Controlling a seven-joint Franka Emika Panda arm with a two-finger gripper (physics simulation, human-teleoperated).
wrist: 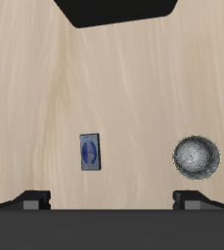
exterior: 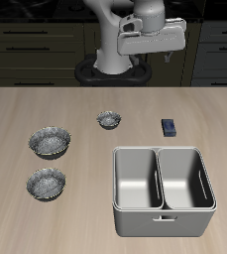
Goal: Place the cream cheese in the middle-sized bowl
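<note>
The cream cheese (exterior: 170, 127) is a small flat dark blue packet lying on the wooden table, toward the back; it also shows in the wrist view (wrist: 89, 151). The middle-sized bowl (exterior: 47, 184), speckled grey and white, stands near the table's front edge on the far side from the packet. It is out of the wrist view. My gripper (exterior: 155, 52) hangs high above the table's back, well above the cream cheese. Its fingers (wrist: 30, 200) stand wide apart and hold nothing, so it is open.
A slightly wider speckled bowl (exterior: 50, 142) stands just behind the middle-sized one. A tiny speckled bowl (exterior: 109, 120) sits mid-table, also in the wrist view (wrist: 198, 157). A grey metal two-compartment bin (exterior: 163, 189) stands in front of the cream cheese.
</note>
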